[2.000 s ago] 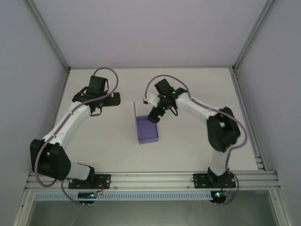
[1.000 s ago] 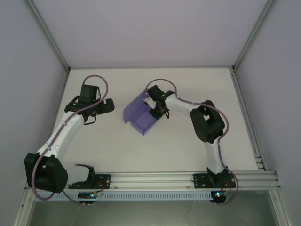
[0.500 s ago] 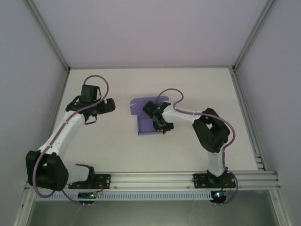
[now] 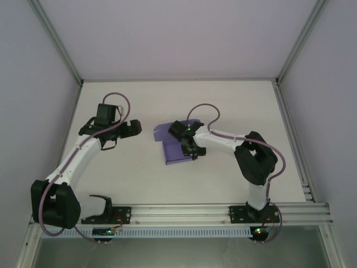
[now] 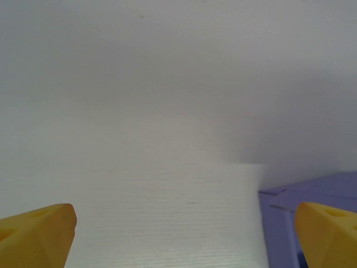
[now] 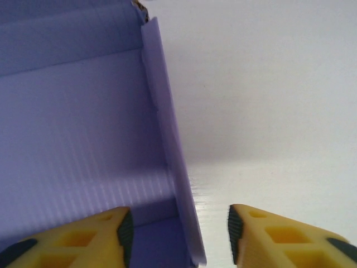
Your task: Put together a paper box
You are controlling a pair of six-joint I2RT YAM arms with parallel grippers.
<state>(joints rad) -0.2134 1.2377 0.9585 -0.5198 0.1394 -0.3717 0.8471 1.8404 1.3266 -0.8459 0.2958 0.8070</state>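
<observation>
Overhead: the lavender-purple thin-card paper box is lying part-folded at mid white bench, right gripper hovering at its right edge, left gripper well apart.
Left wrist: left gripper is standing spread wide.
Right wrist: right gripper, spread, is straddling one upright box wall.

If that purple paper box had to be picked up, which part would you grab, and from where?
Probably the thin upright side wall of the paper box, from above, with one jaw inside and one outside. It stands on edge with flat faces to pinch, and the right gripper straddles it, jaws open.
</observation>
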